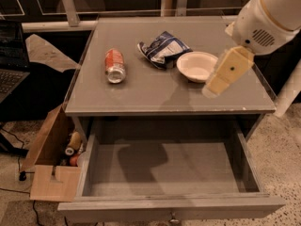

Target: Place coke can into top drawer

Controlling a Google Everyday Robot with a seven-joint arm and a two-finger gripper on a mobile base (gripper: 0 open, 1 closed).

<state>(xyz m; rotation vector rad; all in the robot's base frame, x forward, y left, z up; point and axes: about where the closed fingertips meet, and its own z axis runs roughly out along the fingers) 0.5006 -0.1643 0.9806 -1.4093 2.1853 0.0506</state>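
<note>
The coke can [114, 66] lies on its side on the left part of the grey table [155, 98], its silver end facing the front. The top drawer [174, 207] is pulled open below the table and holds nothing. My gripper [212, 88], a cream-coloured block on the white arm [268, 18], hangs over the right part of the table, just right of the white bowl [195, 66]. It is well to the right of the can and holds nothing that I can see.
A blue-and-white chip bag [163, 48] lies between the can and the bowl. A brown cardboard box [49, 166] with a tan bottle [73, 143] stands on the floor at the left. A laptop [10, 60] sits at the far left.
</note>
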